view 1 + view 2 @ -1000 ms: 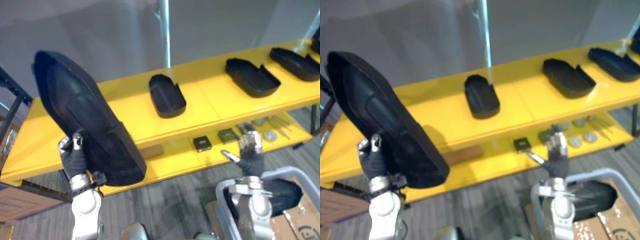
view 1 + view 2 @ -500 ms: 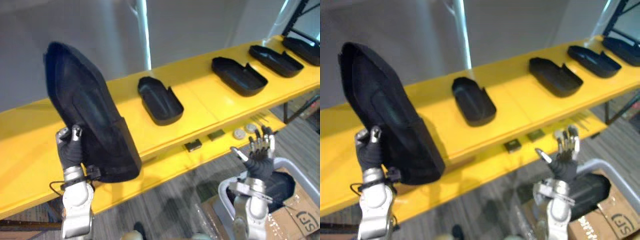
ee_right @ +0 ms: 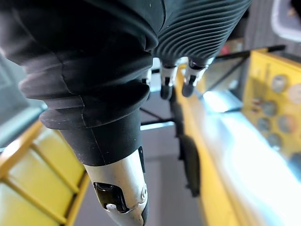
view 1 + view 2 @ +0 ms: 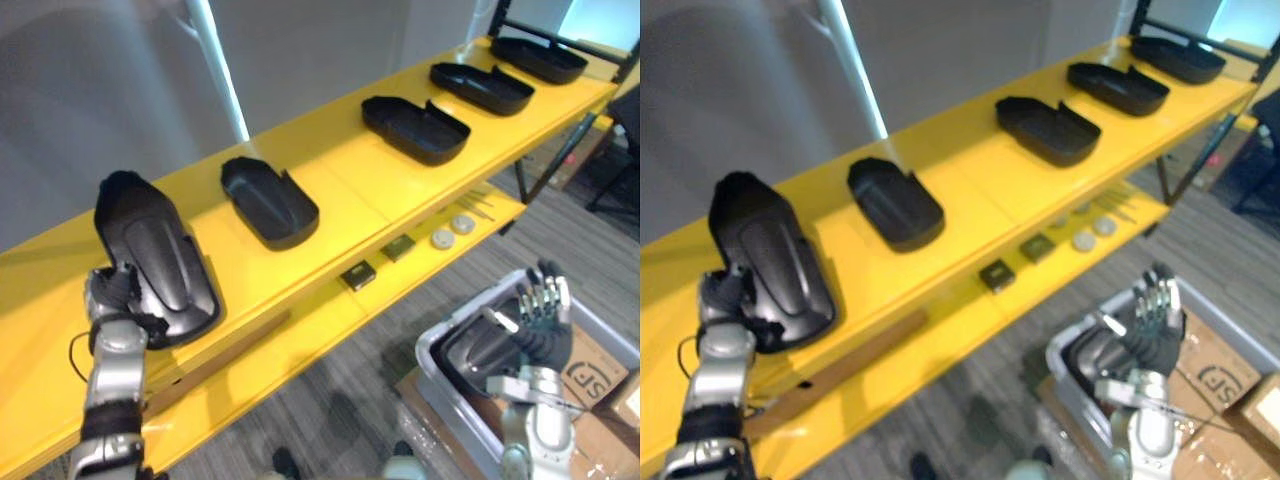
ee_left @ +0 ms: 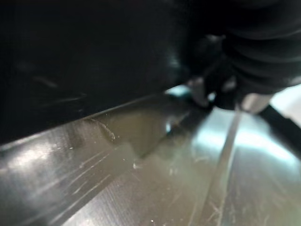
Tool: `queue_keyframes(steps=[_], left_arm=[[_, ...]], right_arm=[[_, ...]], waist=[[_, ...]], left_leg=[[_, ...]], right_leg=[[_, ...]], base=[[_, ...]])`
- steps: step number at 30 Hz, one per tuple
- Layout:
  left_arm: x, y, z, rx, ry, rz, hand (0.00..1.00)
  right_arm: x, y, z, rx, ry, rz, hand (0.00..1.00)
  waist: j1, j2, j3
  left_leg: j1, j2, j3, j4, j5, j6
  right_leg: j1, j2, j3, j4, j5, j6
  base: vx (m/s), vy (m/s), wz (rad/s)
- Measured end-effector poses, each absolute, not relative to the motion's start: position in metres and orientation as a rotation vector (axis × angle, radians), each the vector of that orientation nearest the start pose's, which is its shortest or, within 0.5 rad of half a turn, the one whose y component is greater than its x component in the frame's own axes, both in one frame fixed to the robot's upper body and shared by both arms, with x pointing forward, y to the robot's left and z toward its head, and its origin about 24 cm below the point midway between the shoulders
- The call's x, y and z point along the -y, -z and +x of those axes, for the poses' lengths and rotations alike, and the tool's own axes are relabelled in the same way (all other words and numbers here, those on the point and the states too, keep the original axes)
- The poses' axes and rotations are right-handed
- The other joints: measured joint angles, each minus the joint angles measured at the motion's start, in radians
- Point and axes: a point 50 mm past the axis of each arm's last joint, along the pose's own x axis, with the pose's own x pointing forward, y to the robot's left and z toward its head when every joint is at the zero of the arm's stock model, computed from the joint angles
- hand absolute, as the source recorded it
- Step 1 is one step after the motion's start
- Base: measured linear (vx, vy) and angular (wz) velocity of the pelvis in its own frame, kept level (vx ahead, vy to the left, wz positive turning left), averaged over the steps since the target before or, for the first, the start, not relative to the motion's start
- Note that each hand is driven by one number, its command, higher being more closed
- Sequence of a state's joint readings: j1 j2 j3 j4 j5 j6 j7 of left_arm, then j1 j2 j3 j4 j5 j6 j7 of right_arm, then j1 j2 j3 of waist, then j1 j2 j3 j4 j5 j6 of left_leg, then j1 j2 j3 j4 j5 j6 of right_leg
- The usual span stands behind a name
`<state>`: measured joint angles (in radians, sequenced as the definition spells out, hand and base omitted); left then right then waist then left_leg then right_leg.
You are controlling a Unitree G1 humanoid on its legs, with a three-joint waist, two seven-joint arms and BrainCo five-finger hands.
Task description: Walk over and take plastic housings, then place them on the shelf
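Black plastic housing (image 4: 155,258): glossy, elongated moulded shell, held just above the smooth yellow shelf (image 4: 340,200). Left hand (image 4: 108,292) at its rim, gripping it. Right hand (image 4: 540,318): fingers straight, empty, grey bin (image 4: 432,368) below the fingertips.

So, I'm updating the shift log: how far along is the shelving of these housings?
Done: four housings lie along the top shelf. In hand: a fifth, larger housing is held just above the shelf's left end by the left hand at its edge; it is not yet released. Left: at least another housing lies in the grey bin, by the open, empty right hand.
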<state>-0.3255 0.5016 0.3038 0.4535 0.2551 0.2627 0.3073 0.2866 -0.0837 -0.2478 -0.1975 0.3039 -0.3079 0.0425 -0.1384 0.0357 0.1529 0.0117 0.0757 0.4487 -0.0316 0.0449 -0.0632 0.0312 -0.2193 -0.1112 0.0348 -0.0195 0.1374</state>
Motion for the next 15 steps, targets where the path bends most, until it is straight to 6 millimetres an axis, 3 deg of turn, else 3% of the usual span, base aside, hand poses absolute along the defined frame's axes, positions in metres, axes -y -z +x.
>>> queue_keyframes(steps=[4, 7, 15], left_arm=[[-0.376, -0.107, 0.289, -0.306, -0.772, 0.764, 1.0], [-0.381, -0.122, 0.297, -0.326, -0.736, 0.836, 1.0], [-0.384, -0.107, 0.302, -0.548, -0.641, 0.837, 1.0]], right_arm=[[0.228, -0.061, 0.185, 0.241, 0.173, 0.092, 0.0], [0.219, -0.058, 0.189, 0.211, 0.128, 0.101, 0.0], [0.216, -0.057, 0.193, 0.173, 0.094, 0.087, 0.0]], waist=[[-0.027, 0.013, -0.006], [-0.028, 0.013, -0.006], [-0.04, 0.012, -0.005]], left_leg=[[0.008, 0.0, 0.01, -0.016, 0.008, -0.004], [0.003, -0.001, 0.016, -0.035, 0.022, -0.004], [-0.017, 0.002, 0.022, -0.043, 0.027, -0.003]], right_leg=[[-0.007, 0.003, 0.011, -0.003, 0.0, 0.001], [-0.024, 0.007, 0.017, -0.001, 0.0, 0.001], [-0.051, 0.013, 0.031, 0.007, 0.0, 0.001]], base=[[0.0, 0.007, -0.09], [0.0, 0.003, -0.05], [0.01, 0.003, -0.03]])
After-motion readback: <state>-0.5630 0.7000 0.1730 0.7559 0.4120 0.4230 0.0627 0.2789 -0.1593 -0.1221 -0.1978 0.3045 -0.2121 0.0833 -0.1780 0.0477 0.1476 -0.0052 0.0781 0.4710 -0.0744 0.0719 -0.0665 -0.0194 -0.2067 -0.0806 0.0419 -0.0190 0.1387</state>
